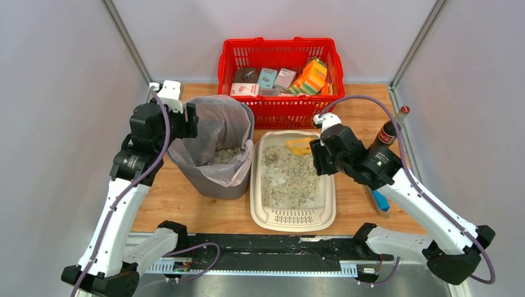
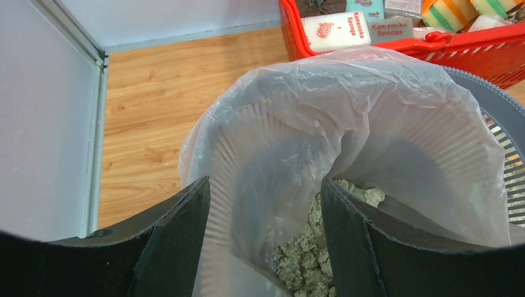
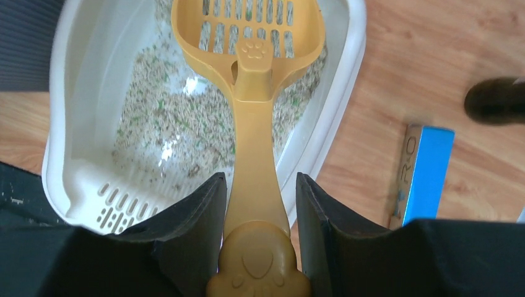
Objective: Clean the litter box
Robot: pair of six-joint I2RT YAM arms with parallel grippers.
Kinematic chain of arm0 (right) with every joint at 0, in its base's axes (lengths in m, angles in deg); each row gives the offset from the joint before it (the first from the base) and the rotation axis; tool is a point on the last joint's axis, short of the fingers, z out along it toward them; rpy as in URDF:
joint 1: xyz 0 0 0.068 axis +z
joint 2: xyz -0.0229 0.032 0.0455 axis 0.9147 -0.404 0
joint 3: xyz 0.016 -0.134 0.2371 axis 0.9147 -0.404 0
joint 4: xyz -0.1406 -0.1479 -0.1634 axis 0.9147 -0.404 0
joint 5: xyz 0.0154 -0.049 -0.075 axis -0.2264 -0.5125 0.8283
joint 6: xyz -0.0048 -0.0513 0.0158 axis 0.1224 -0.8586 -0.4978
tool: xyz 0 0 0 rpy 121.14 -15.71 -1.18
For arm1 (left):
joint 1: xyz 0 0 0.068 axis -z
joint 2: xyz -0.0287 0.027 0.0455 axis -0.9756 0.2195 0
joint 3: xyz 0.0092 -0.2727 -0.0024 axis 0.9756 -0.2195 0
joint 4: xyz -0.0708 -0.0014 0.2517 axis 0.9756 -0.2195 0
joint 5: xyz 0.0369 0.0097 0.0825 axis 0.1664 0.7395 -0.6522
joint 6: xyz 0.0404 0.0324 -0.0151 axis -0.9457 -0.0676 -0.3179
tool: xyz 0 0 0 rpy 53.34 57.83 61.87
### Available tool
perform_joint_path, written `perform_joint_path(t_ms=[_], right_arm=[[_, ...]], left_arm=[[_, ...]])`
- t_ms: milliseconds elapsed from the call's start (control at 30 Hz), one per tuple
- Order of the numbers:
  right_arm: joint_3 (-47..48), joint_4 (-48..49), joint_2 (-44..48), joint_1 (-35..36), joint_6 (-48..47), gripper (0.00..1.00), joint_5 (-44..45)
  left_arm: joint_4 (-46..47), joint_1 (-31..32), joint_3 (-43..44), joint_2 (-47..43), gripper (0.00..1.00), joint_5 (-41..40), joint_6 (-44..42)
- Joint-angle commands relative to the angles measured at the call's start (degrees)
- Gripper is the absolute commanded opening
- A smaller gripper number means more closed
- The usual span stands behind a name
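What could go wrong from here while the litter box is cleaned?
The right gripper holds the litter scoop at its handle end; a loaded scoop may tilt and drop granules on the table before reaching the bin.
The left gripper is open at the loose bag, so its rim may sag inward.
The cola bottle stands close by the right arm and could be knocked.

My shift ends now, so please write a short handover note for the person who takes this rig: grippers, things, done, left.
Left gripper: open, at the rim of the bagged grey bin.
Right gripper: shut on the handle of the yellow scoop, its head empty over the far end of the litter box.
Done: some litter lies in the bag.
Left: many granules to scoop from the box.
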Motion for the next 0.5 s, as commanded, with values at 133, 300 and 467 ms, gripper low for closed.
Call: perform_joint_path(t_ms=[133,300,467], right_arm=[[8.8,-14.8,-7.5,4.1,7.8,0.0,-4.1],[7.6,-12.0,-11.0,7.4,11.0,0.0,-3.9],[5.1,-5.2,-12.9,7.5,13.9,0.0,-6.5]], left_arm=[[2.3,0.2,-0.7,-1.4,0.73,-2.3,-2.5],[2.7,0.2,-1.2,-2.4,0.73,-4.9,-2.6],[3.7,0.2,-2.2,-2.7,0.73,-4.3,-2.6]])
